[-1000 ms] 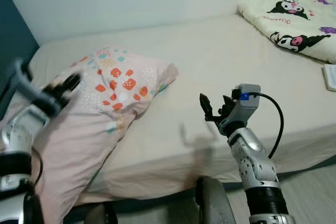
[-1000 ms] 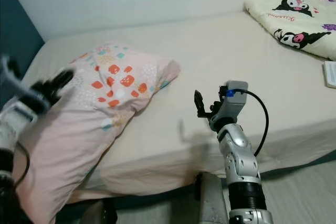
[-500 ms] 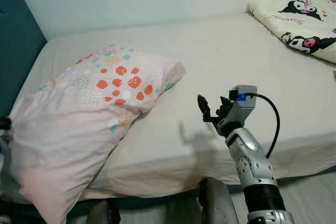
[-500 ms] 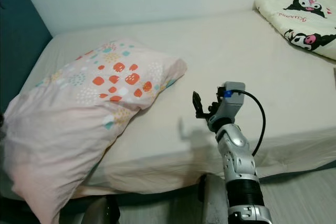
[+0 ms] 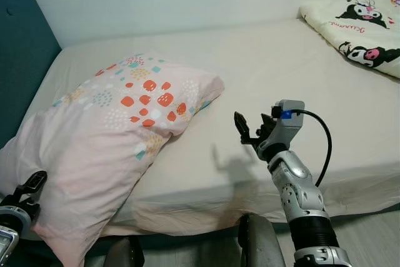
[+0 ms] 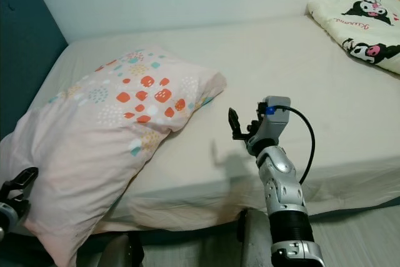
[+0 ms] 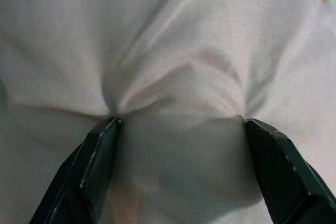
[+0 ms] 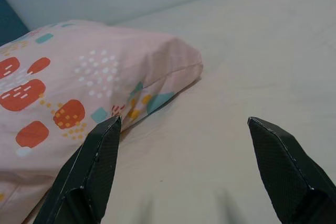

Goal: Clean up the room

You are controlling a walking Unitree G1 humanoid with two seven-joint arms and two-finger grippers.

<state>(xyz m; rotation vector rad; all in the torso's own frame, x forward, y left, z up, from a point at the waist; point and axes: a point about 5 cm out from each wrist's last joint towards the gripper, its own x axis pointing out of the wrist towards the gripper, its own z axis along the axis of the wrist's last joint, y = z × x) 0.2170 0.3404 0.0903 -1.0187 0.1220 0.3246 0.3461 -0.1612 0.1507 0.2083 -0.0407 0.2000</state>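
A pink pillow (image 5: 119,136) with orange and teal spots lies askew on the left of the bed (image 5: 281,67), its lower end hanging over the front edge. My left gripper (image 5: 30,187) is low at that hanging end. In the left wrist view it (image 7: 178,124) is open, both fingertips (image 7: 102,145) pressed into puckered pillow fabric (image 7: 178,51). My right gripper (image 5: 245,127) is raised over the bed's front edge, right of the pillow. It is open (image 8: 184,124) with nothing in it, facing the pillow's corner (image 8: 173,61).
A folded cream blanket (image 5: 356,29) with cartoon prints lies at the bed's far right. A dark teal wall (image 5: 19,60) bounds the left side. The bed's front edge hangs over a dark gap above the floor (image 5: 369,236).
My left arm has dropped from above the pillow to its low hanging end at the bottom left. The camera has shifted slightly. The right arm has stayed in place.
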